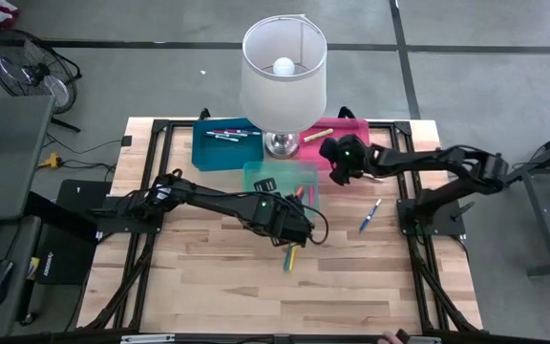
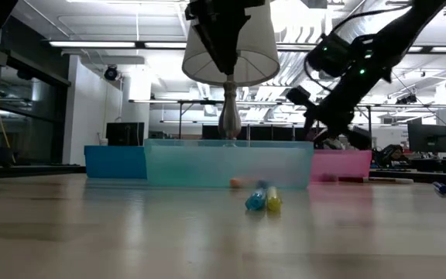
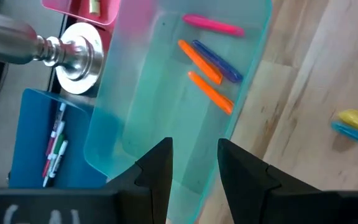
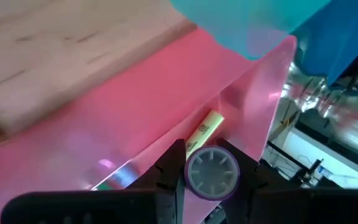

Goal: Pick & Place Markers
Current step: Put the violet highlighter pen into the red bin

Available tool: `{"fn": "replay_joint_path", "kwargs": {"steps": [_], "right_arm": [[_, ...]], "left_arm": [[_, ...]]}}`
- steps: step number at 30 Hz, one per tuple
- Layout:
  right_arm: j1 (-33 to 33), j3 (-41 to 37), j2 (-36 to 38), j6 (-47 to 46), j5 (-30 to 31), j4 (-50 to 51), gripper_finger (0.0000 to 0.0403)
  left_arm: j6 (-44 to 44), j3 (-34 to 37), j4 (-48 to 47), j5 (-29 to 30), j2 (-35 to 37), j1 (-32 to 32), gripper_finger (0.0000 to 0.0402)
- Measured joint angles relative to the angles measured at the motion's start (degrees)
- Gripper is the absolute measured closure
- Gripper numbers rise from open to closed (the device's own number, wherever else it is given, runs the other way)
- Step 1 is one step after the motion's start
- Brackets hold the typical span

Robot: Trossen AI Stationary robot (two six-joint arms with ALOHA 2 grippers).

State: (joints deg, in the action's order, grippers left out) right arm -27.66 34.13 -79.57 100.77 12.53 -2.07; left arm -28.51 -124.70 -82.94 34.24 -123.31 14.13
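over the pink bin [image 4: 104, 137], our right fingers [image 4: 211, 171] pinch a purple-capped marker [image 4: 212, 172]; our left fingers [image 3: 193, 165] hang parted, empty, above the teal bin [image 3: 166, 112].

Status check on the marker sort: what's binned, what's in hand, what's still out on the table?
Binned: four markers in the teal bin, several in the blue bin, one in the pink bin. In hand: right end effector holds a grey-capped marker over pink; the left is empty. Left: yellow and blue pair, blue marker.
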Motion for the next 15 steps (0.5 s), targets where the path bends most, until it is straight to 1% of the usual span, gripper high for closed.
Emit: {"fn": "replay_joint_path", "kwargs": {"steps": [5,9,15], "right_arm": [[-0.1,0.8,-4.9,0.1,1.2,-4.5,0.0342],[0.0,0.9,-6.2,-0.3,2.1,-6.5,0.0341],[-0.1,0.9,-6.2,-1.9,2.6,-9.8,0.0274]], "left_arm": [[-0.2,0.0,0.1,-1.0,0.0,0.1,0.0278],[-0.2,0.0,0.1,-1.2,0.0,0.1,0.0278],[-0.3,0.0,0.1,-2.3,0.0,0.1,0.0278]]}}
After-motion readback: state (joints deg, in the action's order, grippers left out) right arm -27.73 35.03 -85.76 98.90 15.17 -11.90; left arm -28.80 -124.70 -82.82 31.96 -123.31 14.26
